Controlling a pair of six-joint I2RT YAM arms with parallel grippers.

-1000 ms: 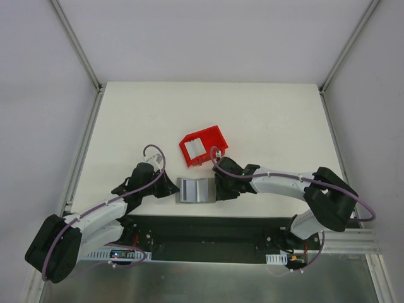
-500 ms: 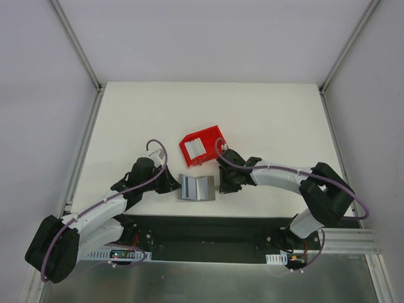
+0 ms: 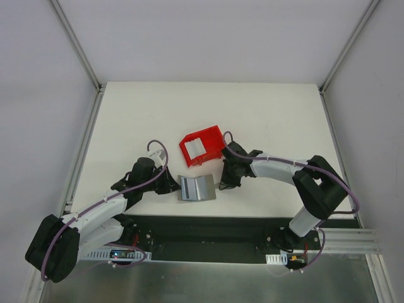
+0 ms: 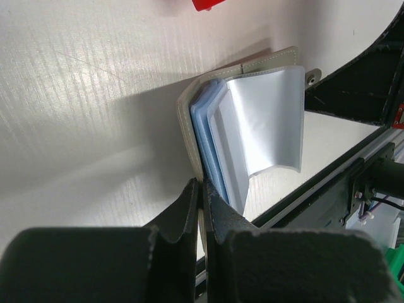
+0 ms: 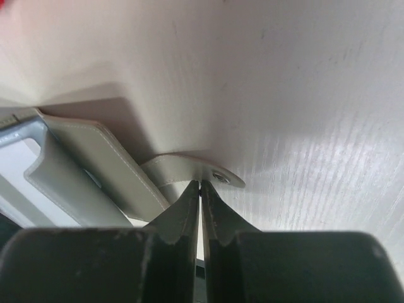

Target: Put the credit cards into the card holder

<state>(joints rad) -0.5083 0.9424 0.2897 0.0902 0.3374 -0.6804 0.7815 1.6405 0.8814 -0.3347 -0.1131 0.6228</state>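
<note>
- Left gripper (image 3: 169,185), from above: risks sliding the card holder (image 3: 197,188) along the table (image 3: 252,113) if pulled toward 9 o'clock while the right gripper (image 3: 222,185) pulls toward 3 o'clock; a slip at either thin edge would probably let the flaps fold shut. Clamps the holder's 9 o'clock edge, with the right gripper closed at the 3 o'clock edge. Shows the holder spread open near the table's 6 o'clock edge, and the credit cards (image 3: 196,148) lying in the red bin (image 3: 203,145) at 12 o'clock from it, not yet loaded.
- Left wrist view: seems a shallow hold, since only the cover's rim sits between the fingers (image 4: 183,208). Presses the jaws almost together on that grey rim at the frame's 6 o'clock, with the pale sleeves (image 4: 265,120) fanned up toward 1 o'clock, unheld.
- Right wrist view: could peel off under a small tug, as only the tips grip. Pinches, nearly closed, the snap strap (image 5: 183,169) just at 7 o'clock from its snap (image 5: 219,177); leaves the holder's body toward 9 o'clock.
</note>
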